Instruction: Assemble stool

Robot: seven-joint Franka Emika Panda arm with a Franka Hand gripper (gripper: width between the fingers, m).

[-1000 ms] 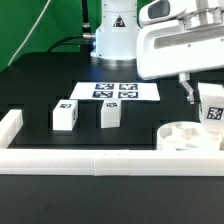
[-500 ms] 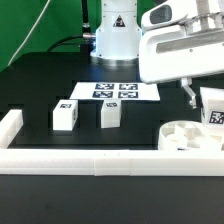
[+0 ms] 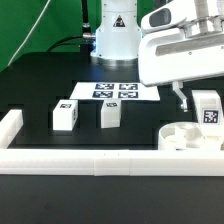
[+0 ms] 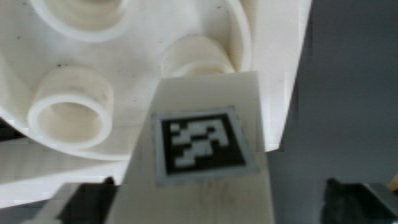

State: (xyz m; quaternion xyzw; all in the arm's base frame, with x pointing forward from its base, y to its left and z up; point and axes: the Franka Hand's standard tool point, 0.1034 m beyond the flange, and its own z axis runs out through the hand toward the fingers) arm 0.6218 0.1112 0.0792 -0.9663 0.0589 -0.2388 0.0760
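Our gripper (image 3: 196, 98) releases a leg (image 3: 207, 108) over the seat (image 3: 178, 137), ext. view's right. Risk: if the leg's misaligned w/ the socket (image 4: 68, 118), we jam it or shove the seat.

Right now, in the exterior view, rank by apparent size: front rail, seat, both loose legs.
1. front rail
2. seat, partly hidden
3. loose leg at exterior view's left and loose leg beside it: alike, tied
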